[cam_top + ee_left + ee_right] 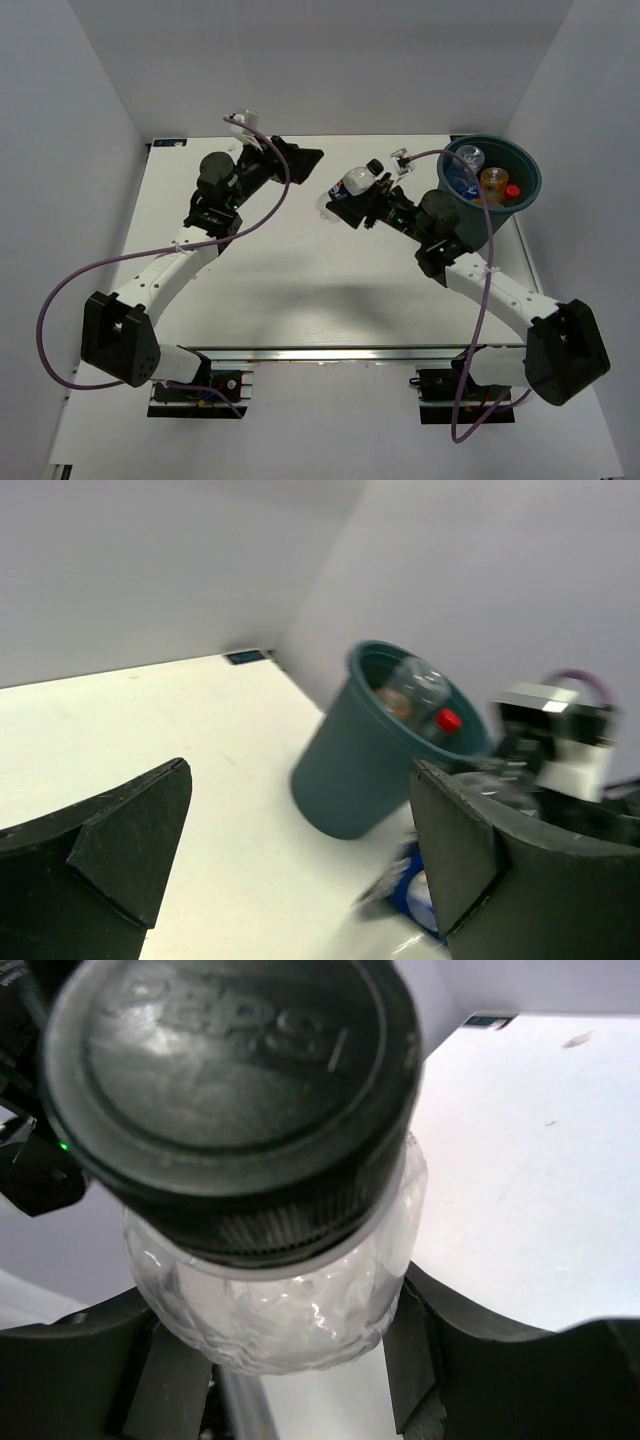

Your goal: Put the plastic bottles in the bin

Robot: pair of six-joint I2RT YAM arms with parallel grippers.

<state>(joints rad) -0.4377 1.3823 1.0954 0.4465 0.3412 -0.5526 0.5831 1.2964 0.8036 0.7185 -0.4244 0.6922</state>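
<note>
The dark teal bin stands at the back right of the table. Inside it lie a clear bottle with a blue label, an orange bottle and a red cap. My right gripper is shut on a clear bottle with a blue label and black cap, held left of the bin. In the right wrist view the cap fills the frame and the clear body sits between the fingers. My left gripper is open and empty near the back. The other bottles are in the bin.
The left wrist view shows the bin with a clear bottle and a red cap inside, and the held bottle's blue label, blurred. White walls enclose the table on three sides. Purple cables loop off both arms.
</note>
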